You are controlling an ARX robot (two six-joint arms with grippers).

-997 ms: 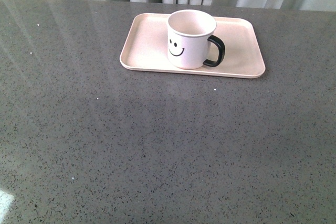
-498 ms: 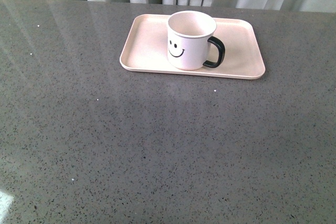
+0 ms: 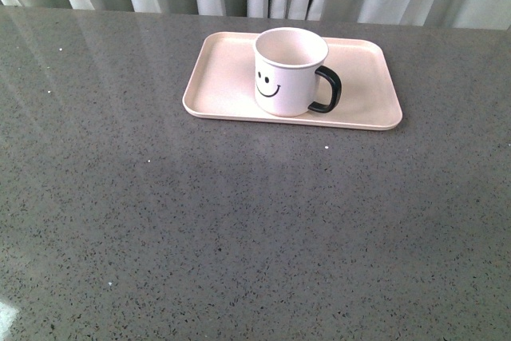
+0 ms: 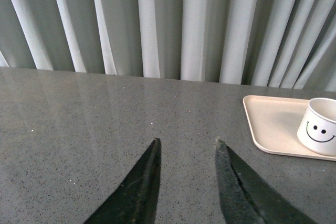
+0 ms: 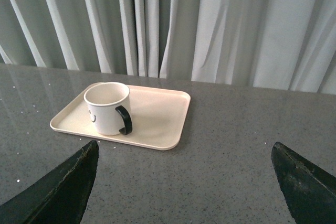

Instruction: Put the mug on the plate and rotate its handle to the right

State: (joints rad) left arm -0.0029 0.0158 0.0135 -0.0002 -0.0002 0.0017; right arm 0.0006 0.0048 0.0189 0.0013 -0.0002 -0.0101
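Left gripper [image 4: 187, 141] fingers sat partly apart w/ nothing between; right gripper [image 5: 184, 144] spread wide, empty, only tips in frame. Mug [image 3: 289, 73], white w/ black smiley [image 3: 268, 84], stood upright on pale pink rounded-corner plate [image 3: 359, 93], glossy black handle [image 3: 329, 89] pointing right; left wrist view cut mug off at frame edge

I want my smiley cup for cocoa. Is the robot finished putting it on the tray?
Looks finished. The white smiley-face mug stands upright on the pale pink rectangular plate, and its glossy black handle points right in the front view. Nothing is in hand: the left gripper and right gripper are both open, away from the mug. Nothing seems left to do.
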